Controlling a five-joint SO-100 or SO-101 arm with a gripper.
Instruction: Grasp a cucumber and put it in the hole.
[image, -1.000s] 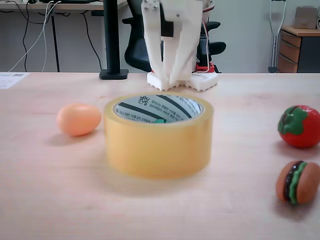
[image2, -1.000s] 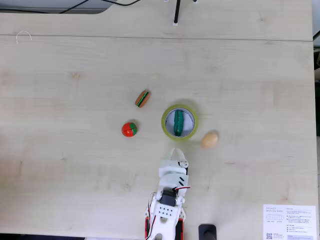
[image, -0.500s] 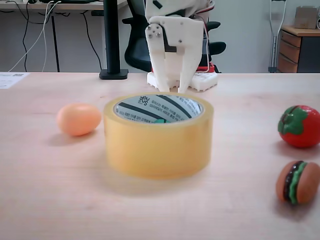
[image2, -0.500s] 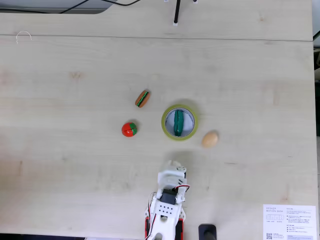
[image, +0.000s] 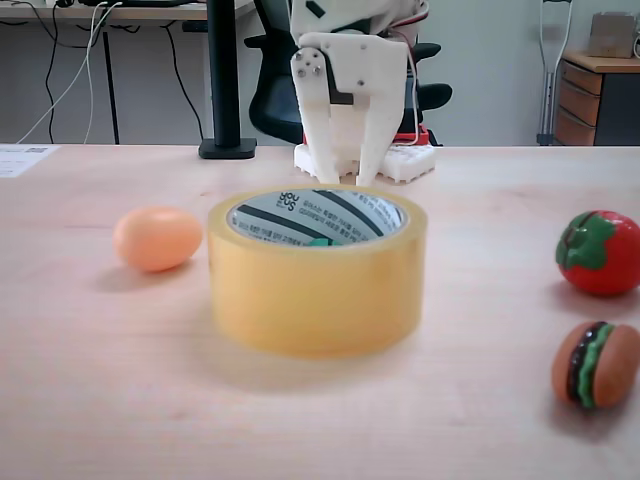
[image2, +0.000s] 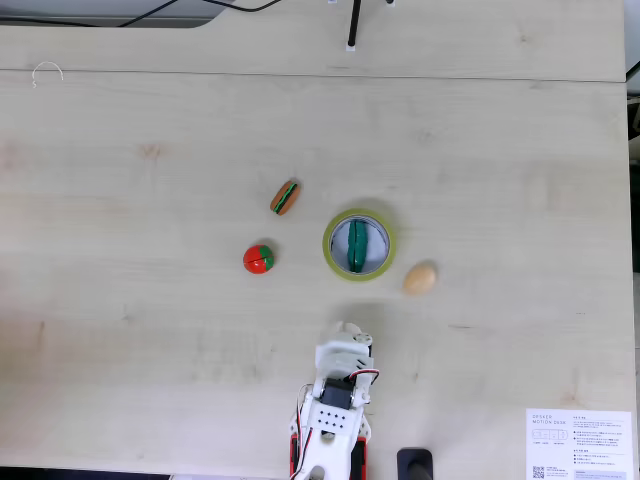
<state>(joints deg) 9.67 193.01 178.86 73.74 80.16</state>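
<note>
The dark green cucumber (image2: 357, 246) lies lengthwise inside the hole (image2: 344, 240) of the translucent yellow tape roll (image: 316, 285). In a fixed view from the table front, only a green sliver of the cucumber (image: 319, 241) shows over the rim, against the striped white core. My white gripper (image: 347, 178) hangs folded back behind the roll, near the arm's base. From above, the gripper (image2: 347, 328) sits well clear of the roll (image2: 327, 243) and holds nothing. Whether its jaws are together is not clear.
An orange egg toy (image: 157, 238) lies beside the roll. A tomato toy (image: 599, 252) and a burger toy (image: 594, 364) sit on the other side. From above, a printed sheet (image2: 578, 443) lies at the table's lower right corner.
Over the last second the arm drew back from the roll toward its base and folded down; since half a second ago it has stayed still. The cucumber stays in the hole.
</note>
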